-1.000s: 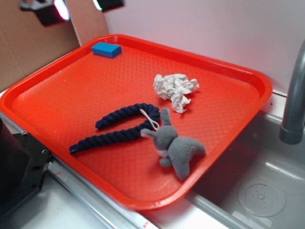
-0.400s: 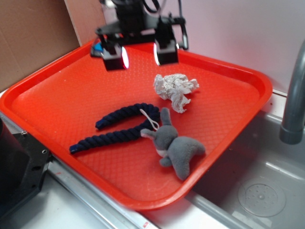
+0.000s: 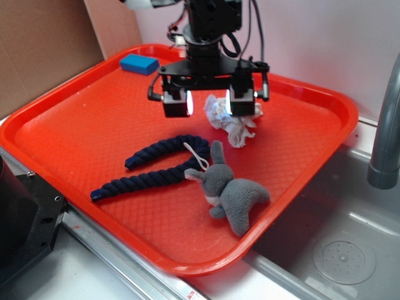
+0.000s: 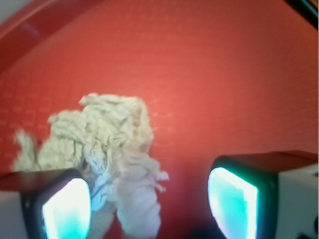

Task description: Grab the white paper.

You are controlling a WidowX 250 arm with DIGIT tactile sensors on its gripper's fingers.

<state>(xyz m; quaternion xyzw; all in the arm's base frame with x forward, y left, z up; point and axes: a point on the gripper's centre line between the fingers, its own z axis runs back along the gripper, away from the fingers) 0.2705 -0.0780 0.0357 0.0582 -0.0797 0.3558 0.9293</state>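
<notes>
1. We see the white paper (image 3: 232,119), a crumpled wad, lying on the red tray (image 3: 75,131) toward its 2 o'clock corner, just above the grey plush toy (image 3: 232,195).
2. We judge it very light, soft and crushable, not slippery; pinching its bulky middle should hold.
3. Its long axis runs roughly 10 to 4 o'clock, a twisted tail pointing toward 5 o'clock.
4. Our claw (image 3: 210,100) hangs wide open and empty, its right finger overlapping the wad in the exterior view.
</notes>
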